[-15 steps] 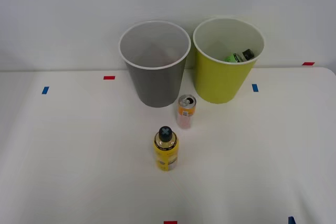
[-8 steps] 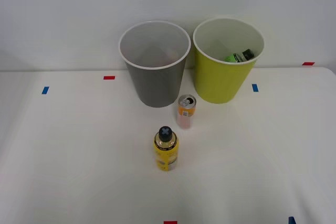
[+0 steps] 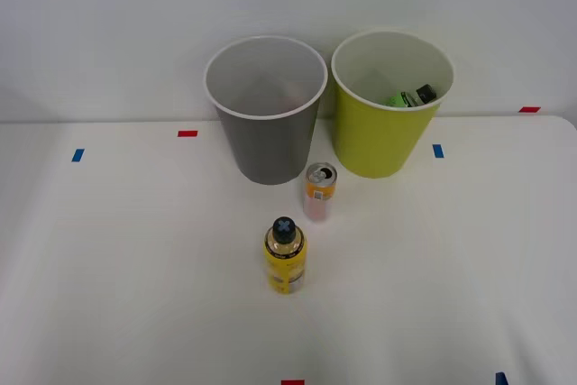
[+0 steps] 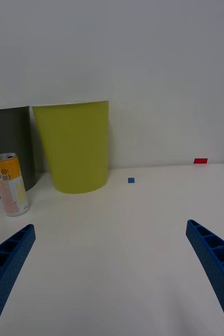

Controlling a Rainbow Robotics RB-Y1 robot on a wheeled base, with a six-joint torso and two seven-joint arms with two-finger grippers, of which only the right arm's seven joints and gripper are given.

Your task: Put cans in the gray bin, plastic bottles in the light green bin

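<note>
Can (image 3: 319, 191) upright just in front of gray bin (image 3: 266, 123), toward light green bin (image 3: 388, 114); yellow bottle (image 3: 285, 255) nearer than can; green bottle (image 3: 401, 98) inside light green bin. Right gripper (image 4: 112, 273) wide open, empty.

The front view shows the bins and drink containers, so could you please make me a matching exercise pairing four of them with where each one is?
Things:
1. green bottle
2. yellow bottle
3. can
4. gray bin

Places or states:
A. standing on the table nearest the robot
B. lying inside the light green bin
C. left of the light green bin, nothing visible inside
D. upright on the table just in front of the gap between the two bins

Pairs: 1-B, 2-A, 3-D, 4-C
</note>
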